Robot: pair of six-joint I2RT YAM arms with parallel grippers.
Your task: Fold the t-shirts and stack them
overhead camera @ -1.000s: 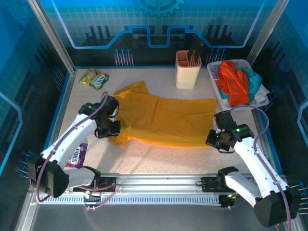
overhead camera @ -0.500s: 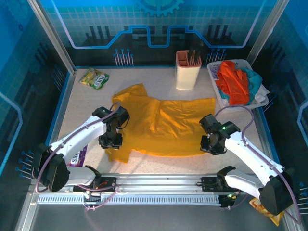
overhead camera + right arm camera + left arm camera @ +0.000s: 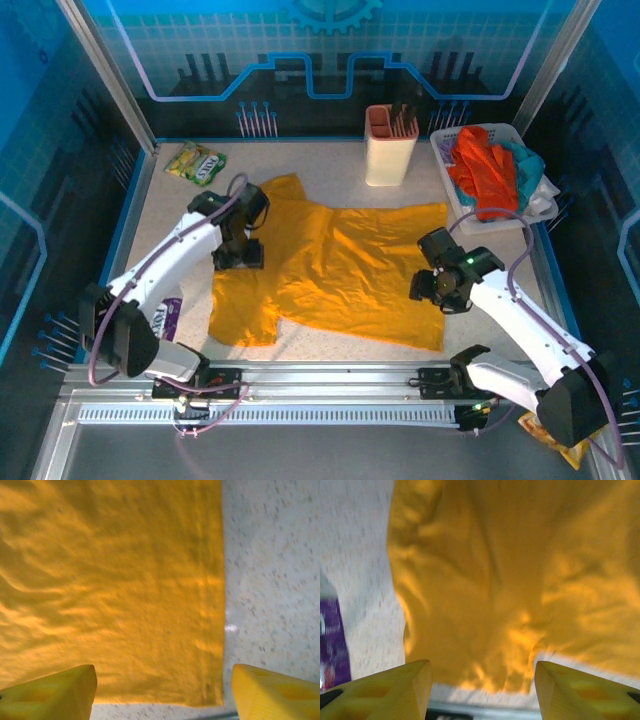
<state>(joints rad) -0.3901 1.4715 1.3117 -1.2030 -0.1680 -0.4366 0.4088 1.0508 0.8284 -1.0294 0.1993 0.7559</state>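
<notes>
On table centre: mustard-yellow t-shirt spread flat; left gripper above its sleeve end, released, empty; right gripper above its hem, released, empty; remaining t-shirts heaped in corner basket.

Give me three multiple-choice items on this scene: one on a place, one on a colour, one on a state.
1. Where is the basket?
A. far right corner
B. near left corner
C. table centre

2. What colour is the spread tee?
A. teal
B. yellow
C. white

3. How do the left jaws stand?
A. shut on the tee
B. shut on a packet
C. open, empty

1 A: it sits far right in the top view.
2 B: the cloth is mustard-yellow.
3 C: the left wrist view shows the fingers apart, the tee lying below.
</notes>
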